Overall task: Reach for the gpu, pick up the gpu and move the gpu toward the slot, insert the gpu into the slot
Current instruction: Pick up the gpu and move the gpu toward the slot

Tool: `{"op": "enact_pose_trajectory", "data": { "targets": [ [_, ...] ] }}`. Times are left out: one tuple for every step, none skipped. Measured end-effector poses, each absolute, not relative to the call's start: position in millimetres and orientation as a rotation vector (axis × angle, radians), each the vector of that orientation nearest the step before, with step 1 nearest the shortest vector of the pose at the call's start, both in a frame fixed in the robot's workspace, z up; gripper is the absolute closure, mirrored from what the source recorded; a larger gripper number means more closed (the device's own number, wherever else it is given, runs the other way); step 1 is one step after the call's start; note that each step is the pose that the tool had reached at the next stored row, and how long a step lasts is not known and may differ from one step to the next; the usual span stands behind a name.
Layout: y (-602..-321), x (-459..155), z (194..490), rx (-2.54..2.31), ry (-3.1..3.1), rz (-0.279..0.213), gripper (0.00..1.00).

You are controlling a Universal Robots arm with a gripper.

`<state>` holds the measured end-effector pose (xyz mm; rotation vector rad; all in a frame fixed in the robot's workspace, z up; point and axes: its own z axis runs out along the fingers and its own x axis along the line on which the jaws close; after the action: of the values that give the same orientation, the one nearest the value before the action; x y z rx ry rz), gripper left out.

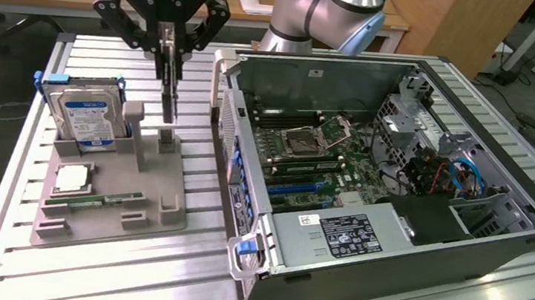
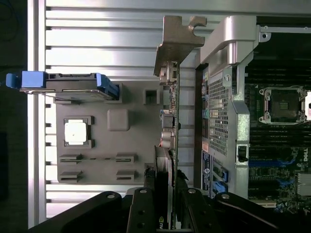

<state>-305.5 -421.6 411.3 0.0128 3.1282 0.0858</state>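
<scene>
My gripper [image 1: 169,41] is shut on the gpu [image 1: 169,87], a thin dark card that hangs upright, edge on, just above its post on the grey holder tray [image 1: 110,178]. In the wrist view the gripper [image 2: 165,191] clamps the card [image 2: 171,126] between its black fingers [image 2: 144,204], and the silver bracket [image 2: 177,41] is at the card's far end. The open computer case [image 1: 395,171] lies to the exterior view's right. A blue slot [image 1: 296,186] shows on its motherboard. The card sits close beside the case's perforated rear wall [image 2: 221,111].
On the tray stand a silver hard drive with a blue label [image 1: 87,112], a square processor chip [image 1: 74,177] and a green memory stick [image 1: 108,199]. The arm's base [image 1: 322,14] rises behind the case. The ribbed metal table [image 1: 135,270] carries everything.
</scene>
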Motion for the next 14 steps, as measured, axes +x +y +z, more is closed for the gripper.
{"op": "enact_pose_trajectory", "data": {
  "targets": [
    [-421.6,-303.1,411.3,0.013,3.128,0.086,0.74],
    [-421.6,-300.6,411.4,0.013,3.128,0.086,0.74],
    [-421.6,-298.3,411.3,0.013,3.128,0.086,0.74],
    [-421.6,-295.9,411.2,0.013,3.128,0.086,0.74],
    [-421.7,-293.5,411.2,0.012,3.128,0.086,0.74],
    [-421.7,-291.2,411.2,0.012,3.128,0.086,0.74],
    [-421.6,-289.1,411.2,0.012,3.128,0.086,0.74],
    [-421.6,-287.3,411.2,0.012,3.128,0.086,0.74],
    [-421.6,-285.5,411.2,0.011,3.128,0.086,0.74],
    [-421.6,-283.7,411.2,0.011,3.128,0.086,0.74],
    [-421.6,-281.9,411.1,0.011,3.128,0.086,0.74],
    [-421.6,-280.1,411.2,0.011,3.128,0.086,0.74],
    [-421.6,-278.3,411.2,0.010,3.128,0.086,0.74],
    [-421.6,-276.7,411.1,0.010,3.128,0.086,0.74]
  ]
}}
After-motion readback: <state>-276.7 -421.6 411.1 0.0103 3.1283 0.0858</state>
